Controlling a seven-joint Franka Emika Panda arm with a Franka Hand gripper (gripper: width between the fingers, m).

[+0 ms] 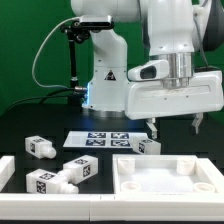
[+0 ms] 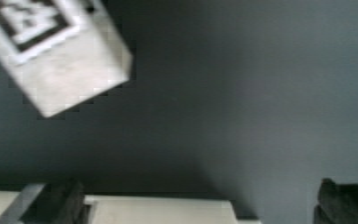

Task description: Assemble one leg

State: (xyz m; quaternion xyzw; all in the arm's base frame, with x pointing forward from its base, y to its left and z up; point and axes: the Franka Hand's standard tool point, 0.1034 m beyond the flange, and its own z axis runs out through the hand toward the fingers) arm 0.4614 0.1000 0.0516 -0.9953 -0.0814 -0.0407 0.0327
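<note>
Several white legs with black-and-white tags lie on the dark table. One leg [image 1: 147, 146] lies just behind the far rim of the large white panel [image 1: 165, 182], and three lie toward the exterior view's left [image 1: 40, 146], [image 1: 82, 168], [image 1: 45, 182]. My gripper [image 1: 175, 128] hangs open and empty above the panel's far edge, one fingertip [image 1: 153, 129] just above the nearest leg. In the wrist view a tagged leg [image 2: 60, 55] lies off to one side. The panel's edge [image 2: 158, 208] shows between the dark fingers [image 2: 51, 202], and the gripper [image 2: 197, 205] holds nothing.
The marker board [image 1: 105, 138] lies flat in front of the arm's base [image 1: 105, 85]. A white edge [image 1: 5, 172] shows at the exterior view's far left. A black cable and post [image 1: 72, 60] stand behind, against a green backdrop.
</note>
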